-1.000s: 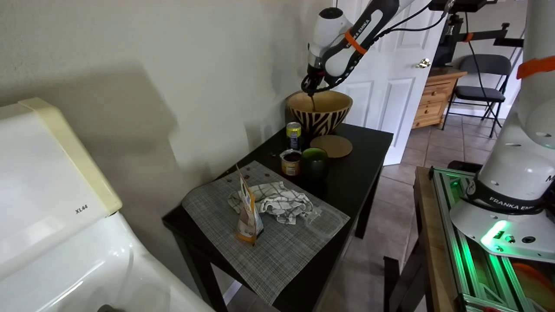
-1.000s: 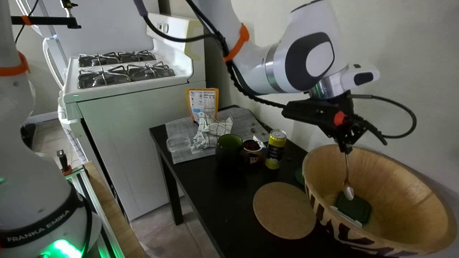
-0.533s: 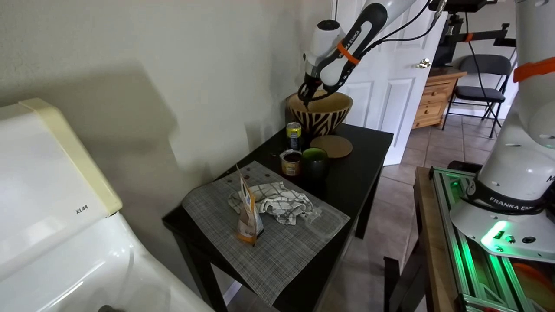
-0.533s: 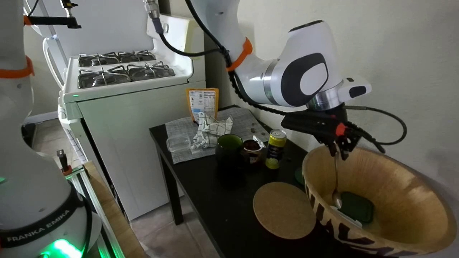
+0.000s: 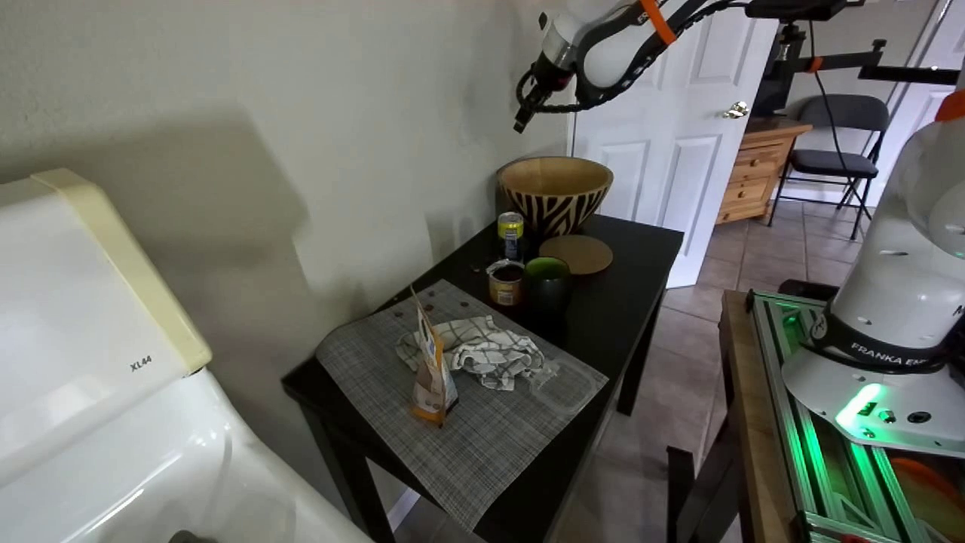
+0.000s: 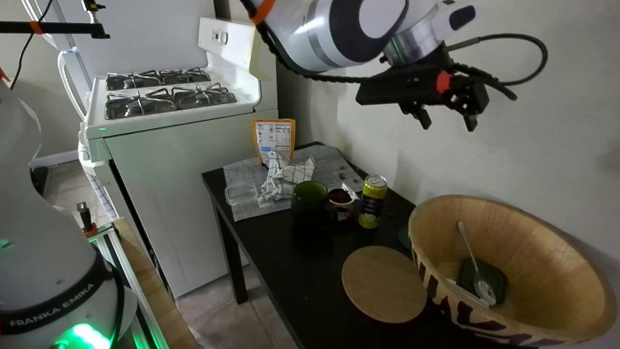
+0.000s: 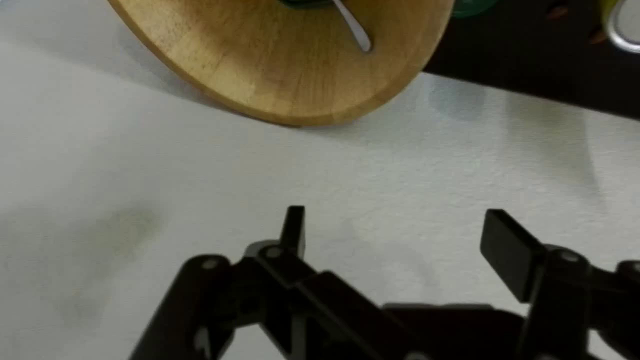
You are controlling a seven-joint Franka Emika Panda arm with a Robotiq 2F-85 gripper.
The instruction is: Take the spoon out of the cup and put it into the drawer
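Observation:
The spoon (image 6: 469,247) leans inside the big zebra-patterned wooden bowl (image 6: 542,261), its lower end over a dark green square lid (image 6: 499,276). In the wrist view the spoon's handle (image 7: 355,27) shows near the top edge, against the bowl's inner wall (image 7: 280,75). My gripper (image 6: 448,125) hangs in the air above the bowl, close to the wall. It is open, with nothing between its fingers (image 7: 510,255). A dark cup (image 5: 548,286) with a green inside stands on the black table, no spoon seen in it. Drawers (image 5: 746,166) show only on a wooden chest far back.
Beside the cup stand an opened tin (image 6: 341,206) and a yellow can (image 6: 372,203). A round brown board (image 6: 382,286) lies before the bowl. Farther along are a checked cloth (image 6: 286,177), an upright pouch (image 6: 273,138) and a stove (image 6: 160,97).
My gripper has opened and let go of the spoon, which hung from it inside the bowl and now rests there. The arm has risen clear of the bowl.

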